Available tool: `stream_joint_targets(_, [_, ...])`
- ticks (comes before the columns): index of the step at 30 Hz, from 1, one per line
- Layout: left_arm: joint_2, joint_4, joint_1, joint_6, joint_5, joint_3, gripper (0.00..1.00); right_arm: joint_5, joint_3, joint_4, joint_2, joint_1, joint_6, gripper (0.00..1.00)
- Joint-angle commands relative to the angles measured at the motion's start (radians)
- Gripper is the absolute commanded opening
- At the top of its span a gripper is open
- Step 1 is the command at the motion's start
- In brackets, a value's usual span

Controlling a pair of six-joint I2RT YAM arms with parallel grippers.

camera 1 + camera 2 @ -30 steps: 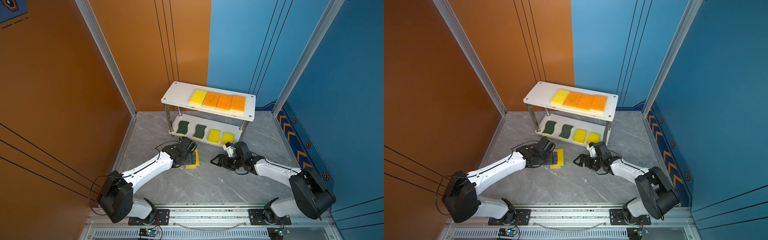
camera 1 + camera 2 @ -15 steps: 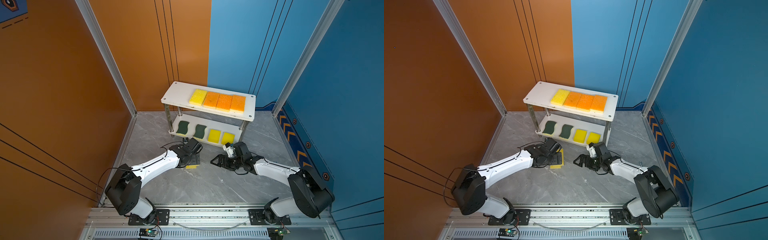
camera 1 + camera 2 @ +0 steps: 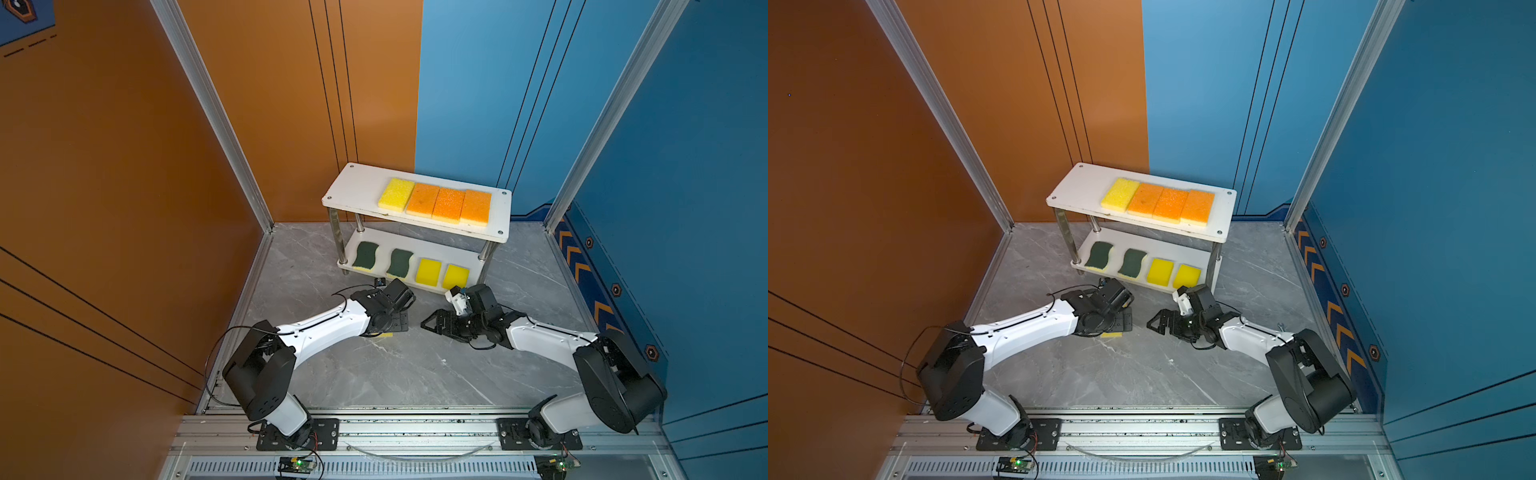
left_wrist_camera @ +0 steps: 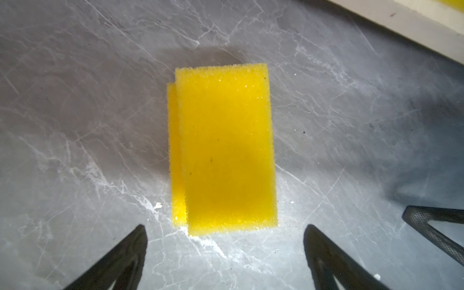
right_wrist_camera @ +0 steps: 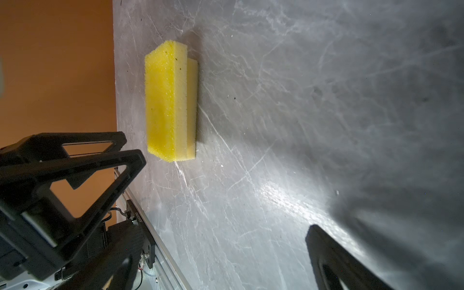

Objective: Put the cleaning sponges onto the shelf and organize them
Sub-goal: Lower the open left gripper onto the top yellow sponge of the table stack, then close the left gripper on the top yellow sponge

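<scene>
Hovering low over the grey bench, your left gripper (image 4: 224, 241) spreads its fingers wide around two stacked yellow sponges (image 4: 223, 150), likely lining up a grasp. Your right gripper (image 3: 436, 323) waits nearby, fingers wide, empty. Beyond, the shelf (image 3: 357, 187) holds eight sponges in rows.

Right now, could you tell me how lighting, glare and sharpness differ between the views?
Both top views: even light, sharp shelf. Left wrist view: yellow sponges brightly lit at centre, dark shadow at the edges, left gripper fingertips blurred. Right wrist view: white glare on the marble floor, heavy shadow beside it, sponges soft.
</scene>
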Motion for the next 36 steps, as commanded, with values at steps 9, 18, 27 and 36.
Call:
stream_joint_targets(9, [0.069, -0.01, -0.013, -0.019, 0.007, 0.037, 0.98, -0.005, 0.0, 0.038, -0.009, -0.015, 0.01, 1.0])
stream_joint_targets(18, [0.112, -0.01, -0.014, -0.023, 0.012, 0.046, 0.91, -0.008, -0.009, 0.047, -0.01, -0.021, 0.01, 1.0])
stream_joint_targets(27, [0.152, -0.01, -0.016, -0.016, 0.018, 0.063, 0.8, -0.009, -0.016, 0.047, -0.018, -0.024, 0.012, 1.0])
stream_joint_targets(36, [0.167, -0.01, -0.015, -0.009, 0.02, 0.067, 0.76, -0.009, -0.018, 0.049, -0.015, -0.026, 0.012, 1.0])
